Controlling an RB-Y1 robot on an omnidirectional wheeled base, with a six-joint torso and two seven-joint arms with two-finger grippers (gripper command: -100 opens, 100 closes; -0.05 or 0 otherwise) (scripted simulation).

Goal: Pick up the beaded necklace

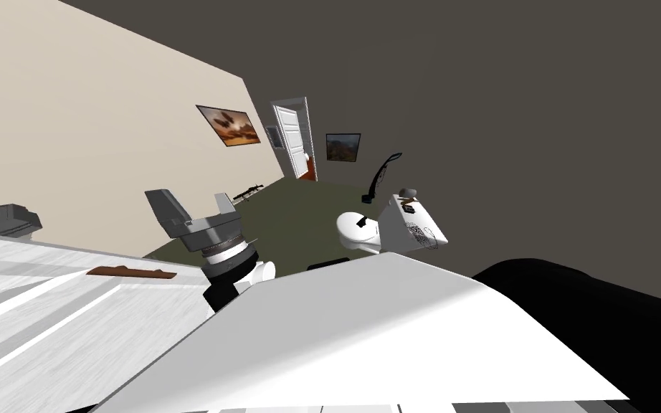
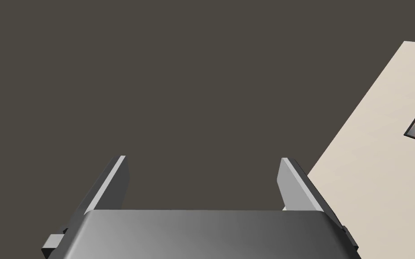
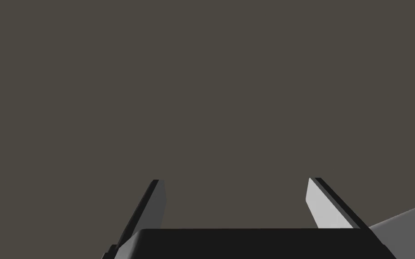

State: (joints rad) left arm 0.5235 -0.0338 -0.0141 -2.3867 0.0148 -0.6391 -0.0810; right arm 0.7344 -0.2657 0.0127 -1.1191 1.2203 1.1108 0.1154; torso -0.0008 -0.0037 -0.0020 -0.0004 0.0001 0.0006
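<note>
The beaded necklace [image 1: 423, 236] is a dark speckled loop lying on the white toilet tank [image 1: 396, 231], at the end nearer me. The toilet bowl [image 1: 356, 230] stands just left of the tank. Two small dark items [image 1: 407, 201] lie at the tank's far end. My left gripper [image 1: 196, 206] is raised at the left of the head view, well away from the toilet, with its fingers [image 2: 117, 183] open and nothing between them. My right gripper [image 3: 236, 202] is also open and empty, facing a flat dark grey surface.
A white counter [image 1: 42, 301] with a brown strip [image 1: 132, 272] runs along the left. A white door [image 1: 294, 137] stands at the far end of the dark green floor [image 1: 300, 215]. A black curved object [image 1: 382, 174] rises behind the toilet. A black area [image 1: 594, 301] lies at the right.
</note>
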